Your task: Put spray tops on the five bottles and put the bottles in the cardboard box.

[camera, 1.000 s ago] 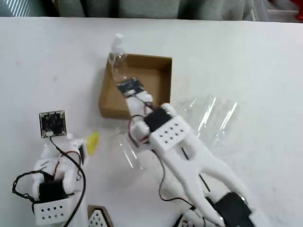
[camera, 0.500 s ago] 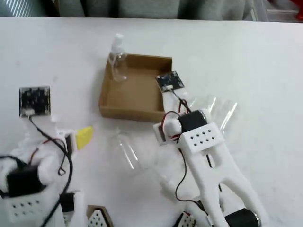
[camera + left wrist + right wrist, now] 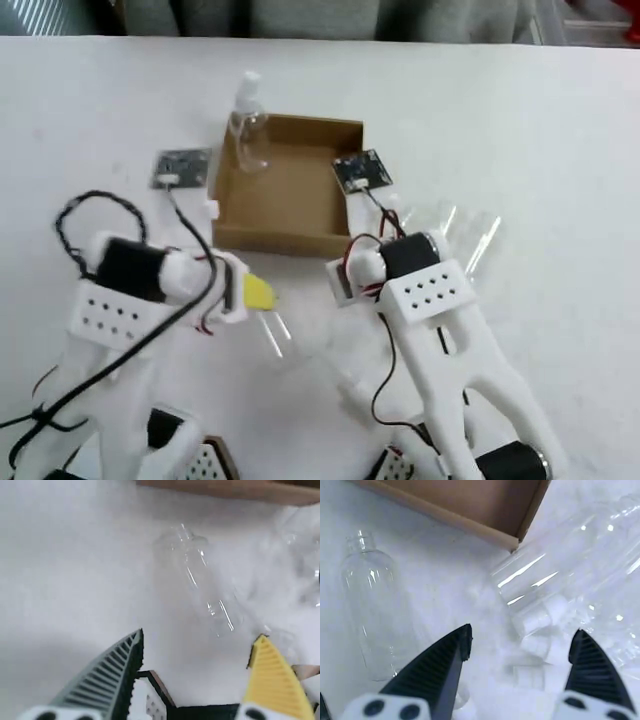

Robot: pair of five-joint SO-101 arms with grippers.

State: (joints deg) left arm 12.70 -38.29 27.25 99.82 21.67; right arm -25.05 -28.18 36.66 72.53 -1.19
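A cardboard box [image 3: 225,190] stands mid-table with one clear bottle with a spray top [image 3: 248,120] upright in its far left corner. An uncapped clear bottle [image 3: 268,322] [image 3: 205,585] [image 3: 374,605] lies on the table in front of the box. My left gripper [image 3: 199,639] hangs open just above this bottle, and its yellow finger [image 3: 258,292] is beside the bottle's neck end. By the box's near right corner [image 3: 512,542], my right gripper [image 3: 522,635] is open over white spray tops [image 3: 540,622], next to several clear bottles [image 3: 450,235] [image 3: 580,555].
A small cardboard-edged piece [image 3: 205,460] sits at the table's front edge between the arm bases. The table's far side and far right are bare white.
My left arm has swung from the table's left side toward the middle, bringing its gripper over the lying bottle. My right arm left the box a second ago and has since held still.
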